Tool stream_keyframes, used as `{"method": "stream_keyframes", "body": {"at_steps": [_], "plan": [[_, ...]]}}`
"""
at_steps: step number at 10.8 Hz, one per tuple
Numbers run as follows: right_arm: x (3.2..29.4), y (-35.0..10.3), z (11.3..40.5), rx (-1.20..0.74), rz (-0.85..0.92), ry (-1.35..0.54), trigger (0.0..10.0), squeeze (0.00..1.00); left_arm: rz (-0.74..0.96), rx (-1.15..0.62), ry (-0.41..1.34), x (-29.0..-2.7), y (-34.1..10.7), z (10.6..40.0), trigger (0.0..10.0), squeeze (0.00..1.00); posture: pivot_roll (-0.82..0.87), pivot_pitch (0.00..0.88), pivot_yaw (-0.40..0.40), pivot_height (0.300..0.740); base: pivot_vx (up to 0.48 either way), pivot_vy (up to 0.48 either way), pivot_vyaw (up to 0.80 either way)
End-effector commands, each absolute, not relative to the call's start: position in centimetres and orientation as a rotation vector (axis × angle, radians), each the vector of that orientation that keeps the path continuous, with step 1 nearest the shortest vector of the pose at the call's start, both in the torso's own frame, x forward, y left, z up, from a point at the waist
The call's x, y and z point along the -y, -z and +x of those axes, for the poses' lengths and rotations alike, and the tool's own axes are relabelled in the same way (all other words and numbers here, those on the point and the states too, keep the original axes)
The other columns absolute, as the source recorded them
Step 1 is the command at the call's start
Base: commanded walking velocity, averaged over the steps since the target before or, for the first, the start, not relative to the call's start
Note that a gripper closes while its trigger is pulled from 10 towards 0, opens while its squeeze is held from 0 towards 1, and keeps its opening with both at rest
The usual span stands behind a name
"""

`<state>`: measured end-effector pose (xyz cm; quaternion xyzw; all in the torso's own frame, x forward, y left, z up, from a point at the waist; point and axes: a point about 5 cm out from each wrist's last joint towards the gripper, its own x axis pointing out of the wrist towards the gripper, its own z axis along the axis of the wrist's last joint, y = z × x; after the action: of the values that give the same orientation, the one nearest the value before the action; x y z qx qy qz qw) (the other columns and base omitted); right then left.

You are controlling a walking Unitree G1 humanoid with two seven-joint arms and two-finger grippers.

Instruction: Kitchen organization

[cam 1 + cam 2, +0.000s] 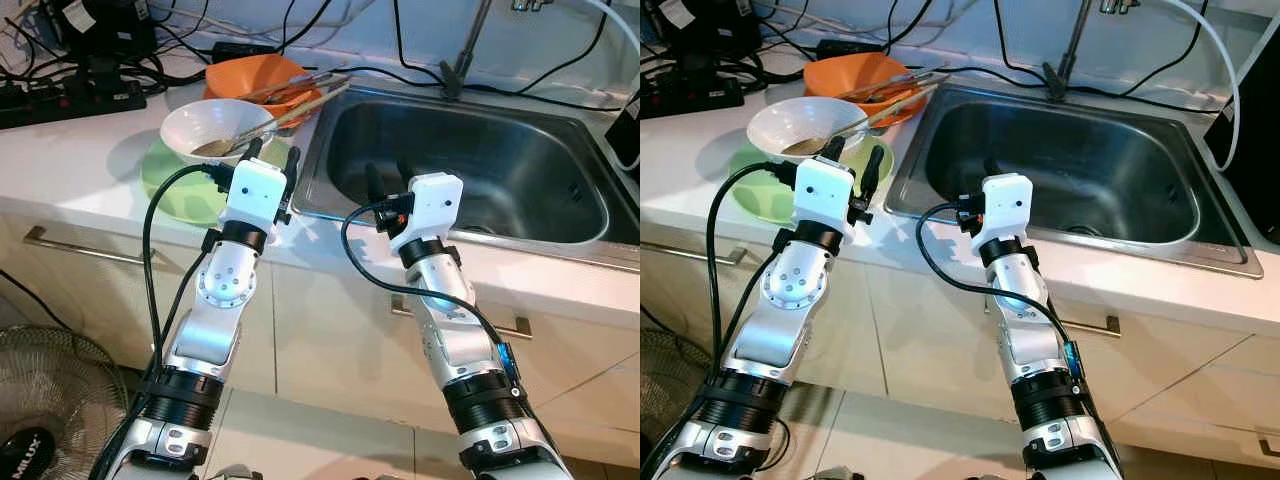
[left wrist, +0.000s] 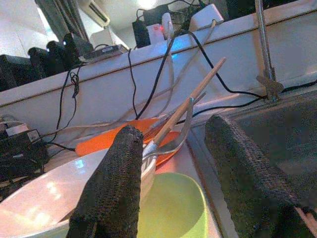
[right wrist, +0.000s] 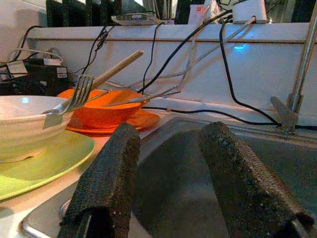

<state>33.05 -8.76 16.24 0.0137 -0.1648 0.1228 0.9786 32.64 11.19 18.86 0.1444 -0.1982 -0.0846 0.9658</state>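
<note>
Over a white kitchen counter (image 1: 80,160), the left gripper (image 1: 272,152) hovers with fingers spread wide and empty, beside a white ceramic bowl (image 1: 205,125) stacked on a round green plate (image 1: 170,180). The right gripper (image 1: 385,178), likewise parted and holding nothing, hangs at the front rim of the stainless steel sink (image 1: 480,170). A metal fork (image 2: 173,141) and a wooden-handled utensil (image 1: 300,105) rest across the bowl, with an orange bowl (image 1: 250,75) behind.

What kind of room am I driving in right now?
Most likely a home kitchen. A stainless steel sink is set into a white counter with cabinet drawers below, and used dishes sit beside it: a white bowl on a green plate and an orange bowl holding utensils.
</note>
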Motion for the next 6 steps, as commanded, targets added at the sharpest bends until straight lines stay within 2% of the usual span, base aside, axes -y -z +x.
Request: {"method": "stream_keyframes", "body": {"at_steps": [1,2,6], "plan": [[9.15,-16.18,33.13,0.331,0.033,-0.234,10.0,0.00,0.298,0.423,0.178,-10.89,-19.29,32.58,10.0,0.00,0.03,0.033,-0.051,0.740,0.000,0.000,0.00],[9.13,-16.18,33.12,0.331,0.032,-0.235,10.0,0.00,0.298,0.424,0.178,-10.89,-19.29,32.57,10.0,0.00,0.03,0.033,-0.051,0.740,0.000,0.000,0.00],[9.09,-16.13,33.11,0.330,0.028,-0.237,10.0,0.00,0.297,0.425,0.176,-10.90,-19.30,32.56,10.0,0.00,0.03,0.032,-0.051,0.740,0.254,0.000,0.00]]}}
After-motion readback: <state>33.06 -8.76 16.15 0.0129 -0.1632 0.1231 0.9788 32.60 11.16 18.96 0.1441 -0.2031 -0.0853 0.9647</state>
